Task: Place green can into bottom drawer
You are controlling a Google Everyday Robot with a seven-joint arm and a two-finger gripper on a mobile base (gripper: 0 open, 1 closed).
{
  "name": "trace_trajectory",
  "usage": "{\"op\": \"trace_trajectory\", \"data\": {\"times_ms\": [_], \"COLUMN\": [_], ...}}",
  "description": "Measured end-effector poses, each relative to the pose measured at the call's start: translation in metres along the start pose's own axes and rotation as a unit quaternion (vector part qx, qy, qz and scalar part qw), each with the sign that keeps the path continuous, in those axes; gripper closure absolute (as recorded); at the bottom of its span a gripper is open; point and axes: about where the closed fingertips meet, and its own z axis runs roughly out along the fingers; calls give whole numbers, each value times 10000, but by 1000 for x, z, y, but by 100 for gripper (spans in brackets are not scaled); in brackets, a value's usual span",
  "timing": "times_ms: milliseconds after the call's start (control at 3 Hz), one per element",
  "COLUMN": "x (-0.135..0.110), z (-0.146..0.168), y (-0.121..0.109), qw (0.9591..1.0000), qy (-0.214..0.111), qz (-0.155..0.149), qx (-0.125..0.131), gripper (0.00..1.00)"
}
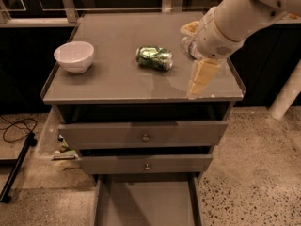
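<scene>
Hovering at front-right edge of tabletop (117, 84), tool (194, 65), fingers (201, 76) apart, right of green can (154, 58); bottom drawer (146, 204) open.

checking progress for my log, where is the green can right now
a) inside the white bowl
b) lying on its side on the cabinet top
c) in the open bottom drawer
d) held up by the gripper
b: the green can lies on its side on the cabinet top, between the white bowl and the gripper, which hangs over the top's right front; the open bottom drawer shows no can.
</scene>
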Motion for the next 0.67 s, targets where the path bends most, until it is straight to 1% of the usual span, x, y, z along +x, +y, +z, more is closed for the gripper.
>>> {"op": "trace_trajectory", "data": {"times_ms": [333,667], "x": [4,6], "z": [41,75], "y": [-27,-52], "qw": [9994,9974], "qy": [-189,-376], "qz": [250,481], "qx": [-161,-396], "gripper": [0,0]}}
